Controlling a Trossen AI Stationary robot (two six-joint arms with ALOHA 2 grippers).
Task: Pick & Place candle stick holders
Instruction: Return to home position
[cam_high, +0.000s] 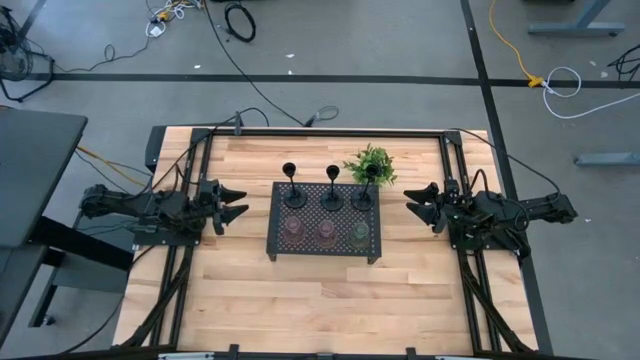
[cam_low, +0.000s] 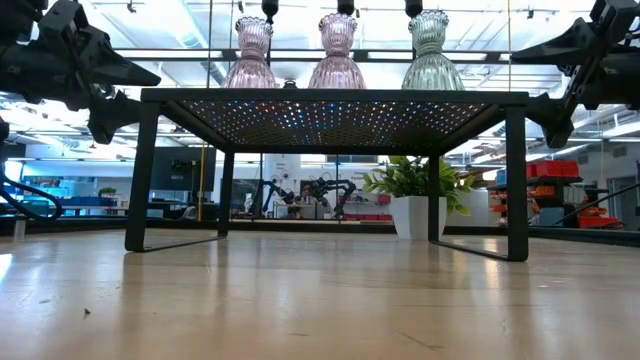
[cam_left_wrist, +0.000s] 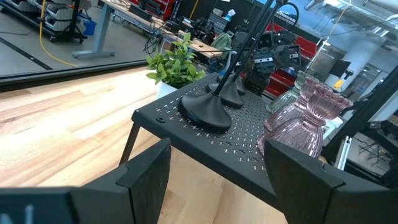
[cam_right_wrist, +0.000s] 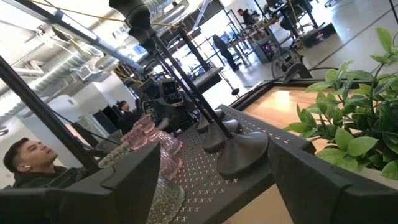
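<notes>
Sitting on tray (cam_high: 320, 250) mid-frame: squat glass holders (cam_low: 338, 50) likely fragile, slick, grab waist; black stemmed holders (cam_high: 332, 198) tippy, grab stem; left gripper (cam_high: 236, 201), right gripper (cam_high: 415, 205) spread, empty.

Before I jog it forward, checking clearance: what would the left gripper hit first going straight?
Likely the black shelf, at its near edge; if the left gripper rides higher, the nearest black holder. Height unclear.
</notes>
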